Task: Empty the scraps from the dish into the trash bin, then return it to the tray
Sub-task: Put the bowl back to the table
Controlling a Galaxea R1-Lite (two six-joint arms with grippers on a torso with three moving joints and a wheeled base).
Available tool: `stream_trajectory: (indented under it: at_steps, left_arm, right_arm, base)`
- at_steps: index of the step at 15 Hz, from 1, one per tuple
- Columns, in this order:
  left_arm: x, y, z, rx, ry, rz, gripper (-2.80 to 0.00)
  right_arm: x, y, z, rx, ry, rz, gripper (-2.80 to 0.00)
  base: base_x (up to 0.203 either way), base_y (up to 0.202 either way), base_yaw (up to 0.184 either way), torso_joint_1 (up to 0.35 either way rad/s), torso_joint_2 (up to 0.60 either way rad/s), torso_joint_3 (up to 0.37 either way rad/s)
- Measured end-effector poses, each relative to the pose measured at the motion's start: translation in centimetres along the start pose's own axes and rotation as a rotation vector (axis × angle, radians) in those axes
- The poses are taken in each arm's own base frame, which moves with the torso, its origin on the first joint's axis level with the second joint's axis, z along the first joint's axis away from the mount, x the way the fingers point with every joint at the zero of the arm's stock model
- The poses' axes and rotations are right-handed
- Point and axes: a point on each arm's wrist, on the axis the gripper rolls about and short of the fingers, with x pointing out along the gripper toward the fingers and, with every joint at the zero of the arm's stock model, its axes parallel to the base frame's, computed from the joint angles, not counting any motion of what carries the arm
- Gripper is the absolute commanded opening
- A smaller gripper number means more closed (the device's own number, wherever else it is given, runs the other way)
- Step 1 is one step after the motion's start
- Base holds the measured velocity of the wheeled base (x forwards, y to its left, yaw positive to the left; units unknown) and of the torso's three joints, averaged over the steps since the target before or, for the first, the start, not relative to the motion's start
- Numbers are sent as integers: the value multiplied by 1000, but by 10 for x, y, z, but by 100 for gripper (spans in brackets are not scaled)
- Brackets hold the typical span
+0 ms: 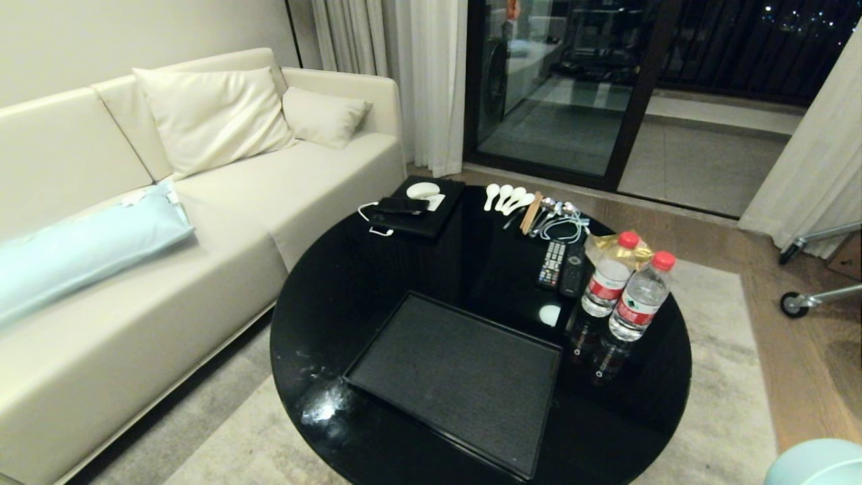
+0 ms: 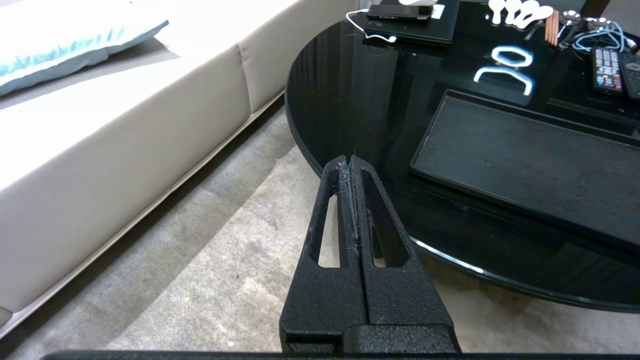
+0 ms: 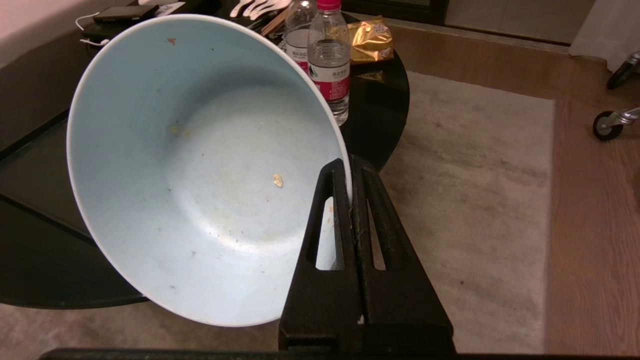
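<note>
- Evidently the left gripper [image 2: 351, 165] hangs off the surface [image 1: 377, 283] edge, jaws pressed together, empty
- tray [image 1: 458, 377] lies bare, awaiting the dish
- right gripper [image 3: 348, 167] jaws pinch the dish [image 3: 200, 165] rim (scraps gone, crumbs remain); returning it is left

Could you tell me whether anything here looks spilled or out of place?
Yes: a whitish smear marks the black table by the empty tray's near-left corner. The dish, held tilted on edge by the right gripper, carries only crumbs.

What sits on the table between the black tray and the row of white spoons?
Only bare glossy tabletop; the head view shows nothing between the tray and the spoons.
</note>
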Motion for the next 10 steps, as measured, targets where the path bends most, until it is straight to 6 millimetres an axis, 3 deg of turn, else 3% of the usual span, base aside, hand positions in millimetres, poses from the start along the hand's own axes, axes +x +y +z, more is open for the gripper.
stream_trajectory:
  at_steps: [10]
  left_arm:
    - [0, 0, 0, 0, 0, 0, -280]
  right_arm:
    - [0, 0, 1, -8, -13, -10, -280]
  base:
    - [0, 0, 0, 0, 0, 0]
